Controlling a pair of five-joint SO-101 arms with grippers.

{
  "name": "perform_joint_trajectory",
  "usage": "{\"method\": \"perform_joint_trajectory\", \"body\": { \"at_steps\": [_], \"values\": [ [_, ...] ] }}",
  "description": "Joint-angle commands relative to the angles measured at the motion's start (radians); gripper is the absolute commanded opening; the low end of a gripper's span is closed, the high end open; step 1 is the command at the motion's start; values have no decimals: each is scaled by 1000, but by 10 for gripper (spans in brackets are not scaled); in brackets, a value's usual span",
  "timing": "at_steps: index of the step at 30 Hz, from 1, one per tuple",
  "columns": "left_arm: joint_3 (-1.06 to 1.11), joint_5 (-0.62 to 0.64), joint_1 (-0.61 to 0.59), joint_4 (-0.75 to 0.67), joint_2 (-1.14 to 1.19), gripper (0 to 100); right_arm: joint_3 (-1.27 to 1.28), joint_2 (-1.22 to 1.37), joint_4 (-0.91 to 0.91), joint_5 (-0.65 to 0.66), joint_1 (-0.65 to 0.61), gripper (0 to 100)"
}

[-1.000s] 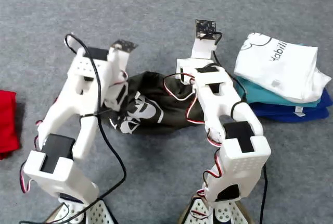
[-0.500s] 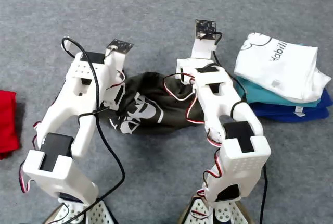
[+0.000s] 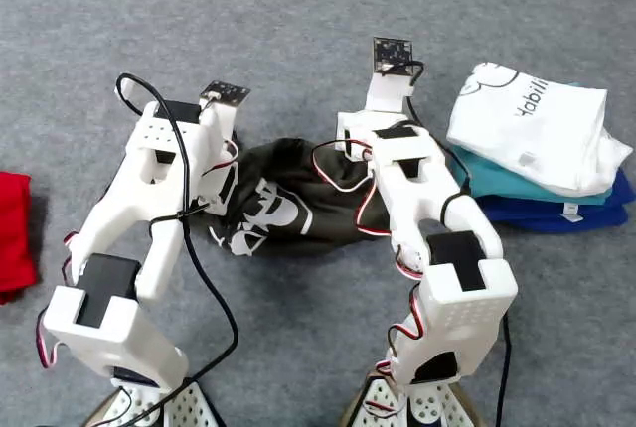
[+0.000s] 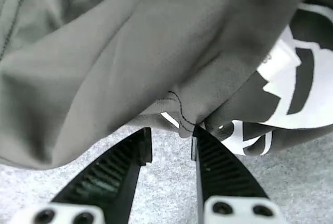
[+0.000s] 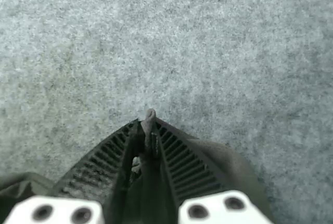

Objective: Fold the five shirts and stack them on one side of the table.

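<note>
My right tool [image 5: 145, 125] is clenched on a pinch of the black shirt [image 3: 293, 174], lifting that edge from the tabletop [image 5: 218, 36] for a fold, I judge. My left tool [image 4: 170, 133] stands released, with a stitched hem corner just ahead of its tips (the next grip, probably). The white print beside it shows no readable words. The folded stack [image 3: 537, 149] lies off my right tool's outer side.
</note>
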Motion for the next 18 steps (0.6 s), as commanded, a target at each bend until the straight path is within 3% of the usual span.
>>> {"method": "perform_joint_trajectory", "body": {
  "at_steps": [1, 9, 18],
  "values": [
    [-14, 9, 17, 11, -16, 136, -56, -5, -20, -2, 15, 2],
    [-14, 48, 87, 3, -16, 136, -56, -5, -20, -2, 15, 2],
    [-5, 17, 28, -32, -7, 136, -56, -5, -20, -2, 15, 2]
  ]
}}
